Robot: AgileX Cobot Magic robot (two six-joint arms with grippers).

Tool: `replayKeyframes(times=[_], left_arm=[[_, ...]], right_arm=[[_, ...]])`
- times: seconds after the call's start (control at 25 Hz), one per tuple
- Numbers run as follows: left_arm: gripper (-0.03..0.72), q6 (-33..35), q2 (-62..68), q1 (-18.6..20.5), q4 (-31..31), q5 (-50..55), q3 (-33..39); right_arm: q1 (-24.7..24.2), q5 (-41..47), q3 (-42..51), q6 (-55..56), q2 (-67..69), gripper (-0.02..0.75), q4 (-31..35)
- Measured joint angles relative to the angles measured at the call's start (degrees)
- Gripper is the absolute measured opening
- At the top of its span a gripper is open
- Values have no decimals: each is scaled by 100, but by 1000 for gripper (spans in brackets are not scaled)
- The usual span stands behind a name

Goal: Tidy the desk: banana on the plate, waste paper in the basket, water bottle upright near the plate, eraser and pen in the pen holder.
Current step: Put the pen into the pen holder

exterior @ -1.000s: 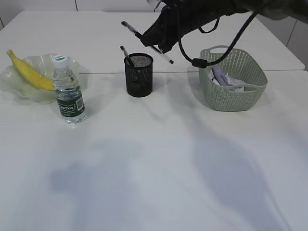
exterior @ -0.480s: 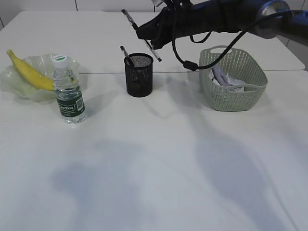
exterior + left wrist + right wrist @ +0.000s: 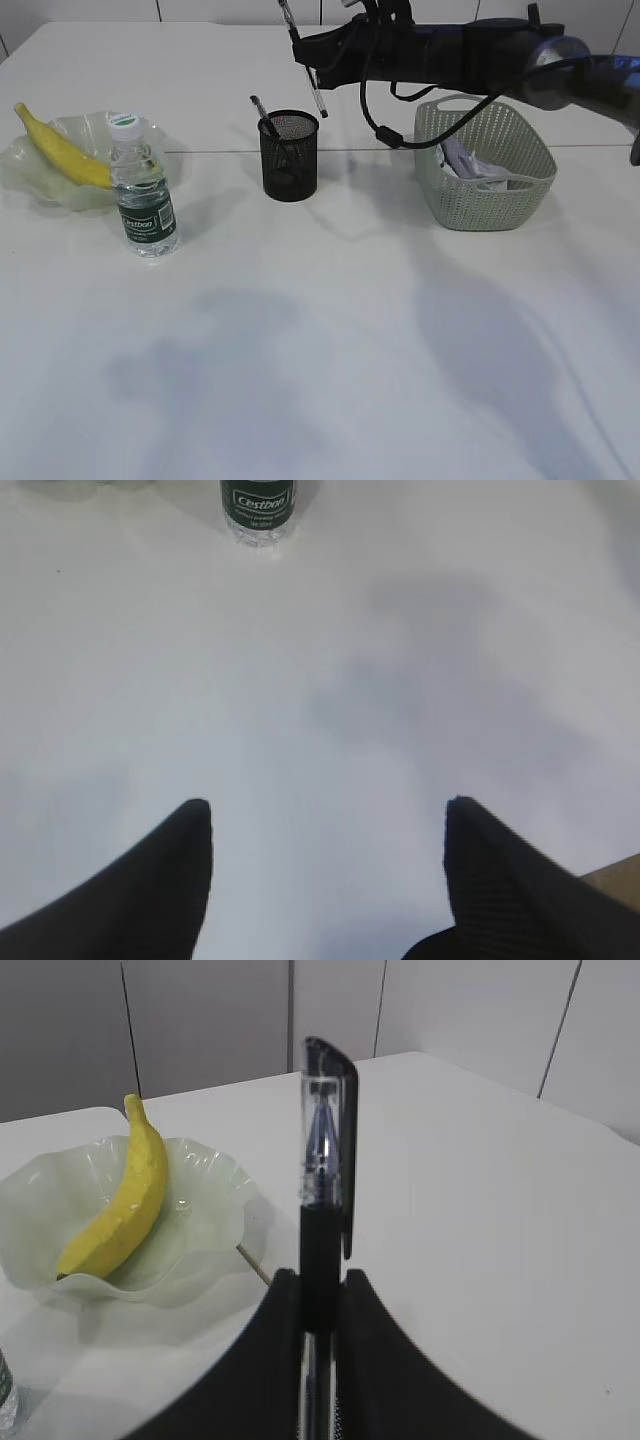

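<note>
Pen (image 3: 303,55): clear-barrelled, dark-capped, pinched between the right fingers (image 3: 285,1350); held near upright, tilted slightly, in the air above and just behind the pen holder (image 3: 289,155). That attitude presumably suits a lengthwise drop into the cup.

Pen holder: black mesh cup, upright on the tabletop (image 3: 320,330), one pen (image 3: 265,118) already leaning inside. Eraser not discernible.

Right gripper (image 3: 312,52): reaches across from the right, over the basket (image 3: 485,165).

Basket: sage-green, holds crumpled waste paper (image 3: 470,165).

Water bottle (image 3: 141,190): upright, white cap on, just beside the plate (image 3: 25,165).

Plate: pale-green, ruffled; the banana (image 3: 62,150) lies across it.

Left gripper (image 3: 325,875): fingers spread wide, holding nothing, hovering over bare tabletop at the near side, well short of the bottle.

Judgement: only the held pen seems left.
</note>
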Motion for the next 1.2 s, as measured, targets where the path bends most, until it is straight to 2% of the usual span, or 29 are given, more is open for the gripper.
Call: replayKeyframes(times=[0.28,0.4,1.2], left_arm=[[517,0,0,0,-11,0,0],[517,0,0,0,-11,0,0],[517,0,0,0,-34,-125,0]], right_arm=[[0,0,11,-620,189,42,1001],[0,12,11,-765,311,42,1208],[0,204,-295,-1025,515,42,1268]])
